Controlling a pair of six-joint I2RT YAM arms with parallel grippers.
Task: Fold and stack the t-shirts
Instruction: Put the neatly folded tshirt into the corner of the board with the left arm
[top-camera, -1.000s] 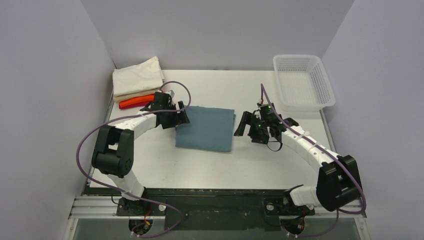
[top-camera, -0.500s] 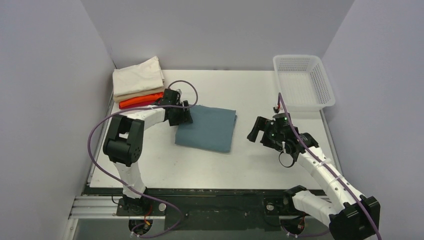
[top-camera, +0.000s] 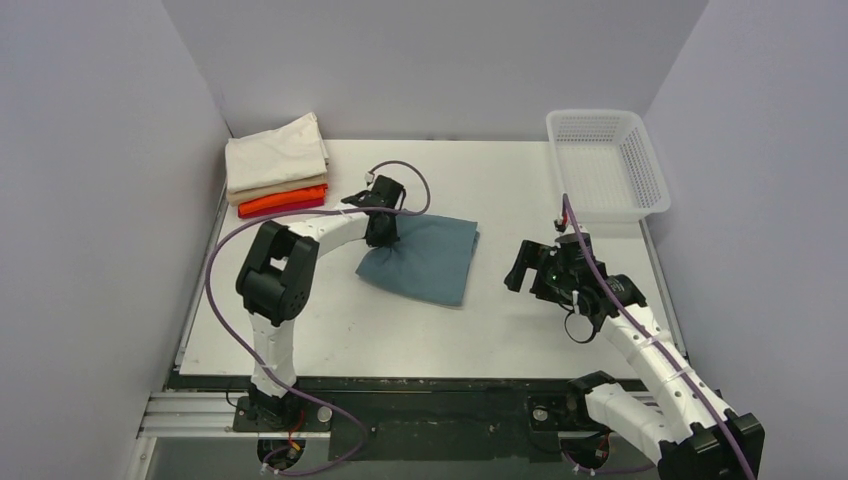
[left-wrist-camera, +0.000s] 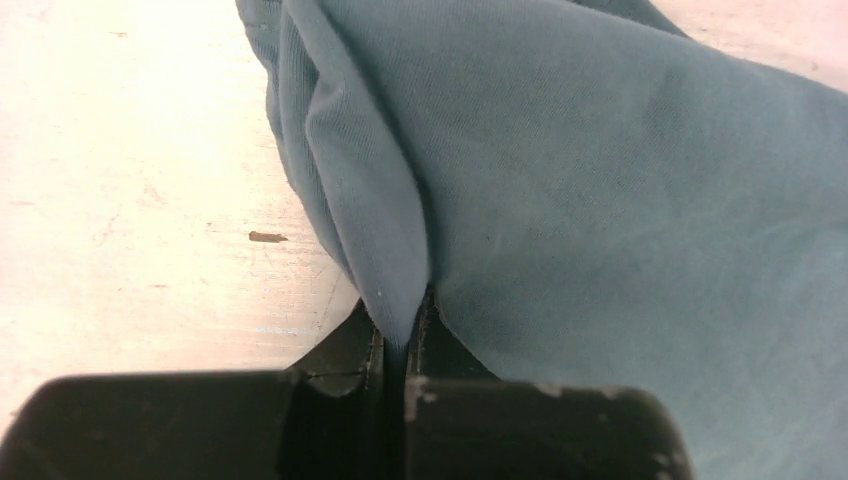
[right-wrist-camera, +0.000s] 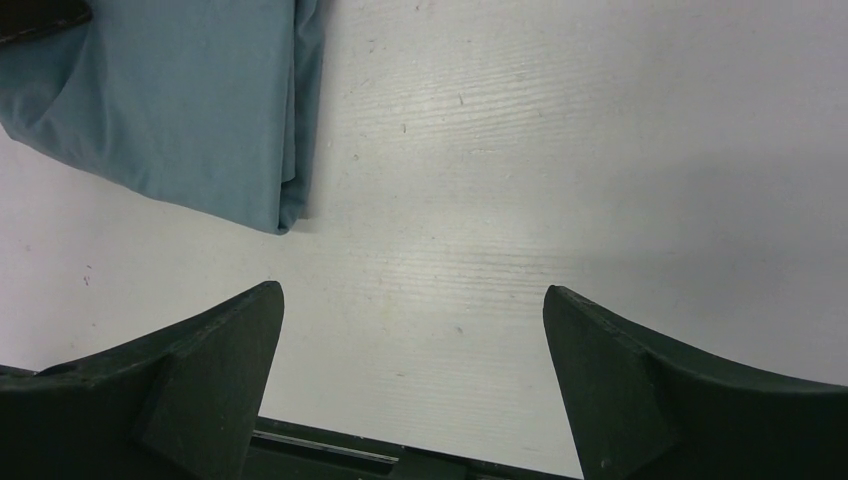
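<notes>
You are looking down on a white table (top-camera: 500, 335) that is carrying everything. The teal t-shirt (top-camera: 432, 265), folded into a rough rectangle, is lying near the table's middle, and its far left corner is bunching up. The white mesh basket (top-camera: 605, 165) is sitting at the far right corner, well apart from it. The stack of folded t-shirts (top-camera: 277, 170), cream over tan over orange and red, is resting at the far left corner. Your left gripper (top-camera: 383, 232) is pinching that bunched corner, jaws closed tight on a ridge of cloth (left-wrist-camera: 395, 260). Your right gripper (top-camera: 522, 272) is hanging to the right of the shirt, jaws spread wide, holding nothing.
</notes>
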